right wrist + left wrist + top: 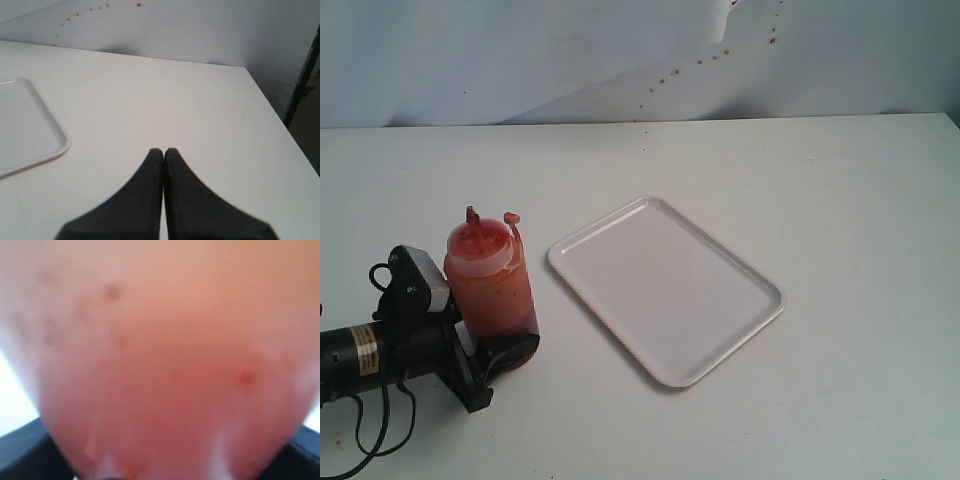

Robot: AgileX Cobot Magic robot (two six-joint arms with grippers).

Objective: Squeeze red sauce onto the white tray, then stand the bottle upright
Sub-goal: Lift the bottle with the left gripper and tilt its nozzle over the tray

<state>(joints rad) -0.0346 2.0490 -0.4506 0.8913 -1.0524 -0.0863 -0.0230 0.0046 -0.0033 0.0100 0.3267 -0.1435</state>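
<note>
Bottle [490, 285] and tray [665, 290] are seen on a white table [840, 200], just beside each other but apart, with the bottle on the left side of the exterior view. The bottle is stood upright on the table. Its domed top is smeared with red, its pointed nozzle [472, 214] is turned upward, and its small cap [512, 218] is hung to one side on a thin tether. Orange-red sauce [498, 300] is seen through the cloudy wall.

The left gripper [502, 338] is laid low over the table, reaching in from the left edge. Its jaws are set on either side of the bottle's lower part and pressed against the wall, so that the bottle is clamped between them. In the left wrist view the frame is filled by the blurred bottle [165, 365], and dark fingers [20, 450] are seen at both of its lower edges.

The tray is laid at an angle, and its surface is shown plain white inside the low rim. One rounded corner of it [30, 130] is caught in the right wrist view. The right gripper [163, 152] is held above bare table well apart from the bottle, its jaws pressed together with nothing between them.

Small reddish specks [665, 78] are scattered on the wall behind the table.
</note>
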